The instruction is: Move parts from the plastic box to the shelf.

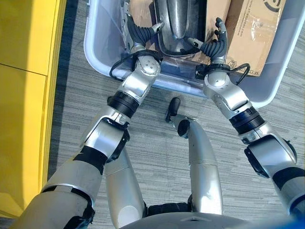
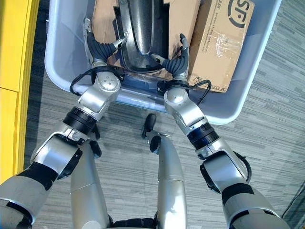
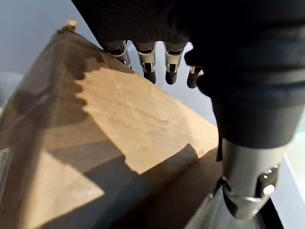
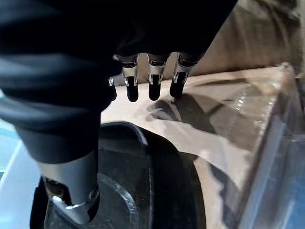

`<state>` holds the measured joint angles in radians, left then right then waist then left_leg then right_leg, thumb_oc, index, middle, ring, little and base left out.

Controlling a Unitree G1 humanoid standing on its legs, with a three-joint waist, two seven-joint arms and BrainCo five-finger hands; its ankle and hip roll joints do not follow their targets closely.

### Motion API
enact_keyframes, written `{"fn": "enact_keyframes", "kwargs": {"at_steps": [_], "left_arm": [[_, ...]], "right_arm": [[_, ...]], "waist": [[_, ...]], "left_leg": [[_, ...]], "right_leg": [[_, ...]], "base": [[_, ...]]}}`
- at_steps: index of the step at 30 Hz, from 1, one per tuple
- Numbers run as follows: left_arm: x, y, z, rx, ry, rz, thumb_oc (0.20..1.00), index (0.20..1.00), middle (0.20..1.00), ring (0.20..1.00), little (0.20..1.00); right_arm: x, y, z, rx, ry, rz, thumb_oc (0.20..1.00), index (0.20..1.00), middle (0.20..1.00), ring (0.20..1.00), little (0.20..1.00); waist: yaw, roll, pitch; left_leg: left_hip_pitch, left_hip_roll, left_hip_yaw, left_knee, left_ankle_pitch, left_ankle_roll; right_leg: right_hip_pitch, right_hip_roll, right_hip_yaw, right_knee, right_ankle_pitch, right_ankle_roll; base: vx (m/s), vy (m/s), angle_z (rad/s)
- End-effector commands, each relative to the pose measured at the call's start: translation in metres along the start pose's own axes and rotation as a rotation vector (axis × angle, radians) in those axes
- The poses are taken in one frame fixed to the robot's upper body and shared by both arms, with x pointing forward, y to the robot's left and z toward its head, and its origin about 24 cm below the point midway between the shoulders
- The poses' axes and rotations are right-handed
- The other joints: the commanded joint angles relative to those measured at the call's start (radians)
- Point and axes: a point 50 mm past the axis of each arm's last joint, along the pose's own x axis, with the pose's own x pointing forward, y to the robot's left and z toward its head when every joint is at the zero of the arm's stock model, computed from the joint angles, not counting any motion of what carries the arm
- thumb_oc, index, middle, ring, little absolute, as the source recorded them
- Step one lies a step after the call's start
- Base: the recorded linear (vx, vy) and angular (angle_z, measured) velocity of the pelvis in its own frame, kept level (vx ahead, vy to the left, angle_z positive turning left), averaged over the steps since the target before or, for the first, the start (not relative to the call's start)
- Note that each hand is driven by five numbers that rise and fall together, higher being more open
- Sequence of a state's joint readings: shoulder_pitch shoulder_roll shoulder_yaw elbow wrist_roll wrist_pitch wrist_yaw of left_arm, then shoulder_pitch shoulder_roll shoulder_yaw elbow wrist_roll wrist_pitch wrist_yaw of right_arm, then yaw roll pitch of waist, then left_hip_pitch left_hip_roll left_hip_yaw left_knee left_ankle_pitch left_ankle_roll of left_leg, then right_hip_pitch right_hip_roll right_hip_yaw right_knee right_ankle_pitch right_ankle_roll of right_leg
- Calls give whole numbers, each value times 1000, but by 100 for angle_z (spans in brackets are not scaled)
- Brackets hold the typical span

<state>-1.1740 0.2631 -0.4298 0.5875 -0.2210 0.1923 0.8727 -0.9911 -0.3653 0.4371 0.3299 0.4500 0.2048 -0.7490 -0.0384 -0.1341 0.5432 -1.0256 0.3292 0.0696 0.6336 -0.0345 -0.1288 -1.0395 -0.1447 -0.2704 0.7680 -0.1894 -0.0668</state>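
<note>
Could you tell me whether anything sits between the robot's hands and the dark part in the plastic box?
Nothing visible does: the left hand and right hand flank the dark glossy curved part inside the pale translucent plastic box, thumbs at its rim.

Printed in bold black on the top face of the brown cardboard box [image 2: 224, 52], lying at the right end of the pale grey plastic box [image 2: 238, 107]: a large logo of a few letters, cut off at the view's upper edge. Along the cardboard box's near edge, a line of small black print, too fine to make out. Elsewhere, nothing legible but a web address on the same top face.
</note>
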Motion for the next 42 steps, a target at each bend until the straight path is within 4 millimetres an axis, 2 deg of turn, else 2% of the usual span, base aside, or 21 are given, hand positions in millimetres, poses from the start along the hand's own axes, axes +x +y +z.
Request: {"fn": "enact_keyframes", "kwargs": {"at_steps": [1,8,18,25,35,42], "left_arm": [[-16,-23,1,5,1,-128,1000,1000,1000,1000,1000],[-22,-29,-1,-34,36,-205,1000,1000,1000,1000,1000],[-27,-33,-5,-24,59,-248,1000,1000,1000,1000,1000],[-31,-39,1,-12,48,-314,1000,1000,1000,1000,1000],[-44,-46,-5,22,63,-343,1000,1000,1000,1000,1000],[-56,-50,-7,0,65,-397,1000,1000,1000,1000,1000]], "right_arm": [[-1,5,32,138,-67,43,1000,1000,1000,1000,1000],[-2,3,30,134,-76,40,1000,1000,1000,1000,1000],[-1,-1,38,121,-132,-4,1000,1000,1000,1000,1000],[1,-4,53,69,-237,-39,1000,1000,1000,1000,1000],[-4,6,72,-17,-381,-32,1000,1000,1000,1000,1000],[-13,16,82,-69,-494,39,1000,1000,1000,1000,1000]], "waist": [[5,-59,-23],[4,-56,-23],[5,-51,-23],[4,-48,-23],[10,-40,-23],[15,-31,-23]], "left_leg": [[-87,-39,-55,158,-68,18],[-167,-47,-78,228,-93,31],[-218,-44,-89,280,-111,40],[-233,-42,-94,288,-110,40],[-225,-37,-88,253,-91,29],[-207,-43,-79,225,-81,27]], "right_leg": [[9,9,10,-92,132,136],[-74,2,14,-30,130,140],[-122,-7,14,11,129,148],[-141,-11,13,16,136,150],[-132,-11,7,-18,146,152],[-113,-13,5,-50,153,153]], "base": [[27,-30,-3],[22,0,-2],[7,0,0],[1,-5,0],[-3,-20,0],[0,0,0]]}}
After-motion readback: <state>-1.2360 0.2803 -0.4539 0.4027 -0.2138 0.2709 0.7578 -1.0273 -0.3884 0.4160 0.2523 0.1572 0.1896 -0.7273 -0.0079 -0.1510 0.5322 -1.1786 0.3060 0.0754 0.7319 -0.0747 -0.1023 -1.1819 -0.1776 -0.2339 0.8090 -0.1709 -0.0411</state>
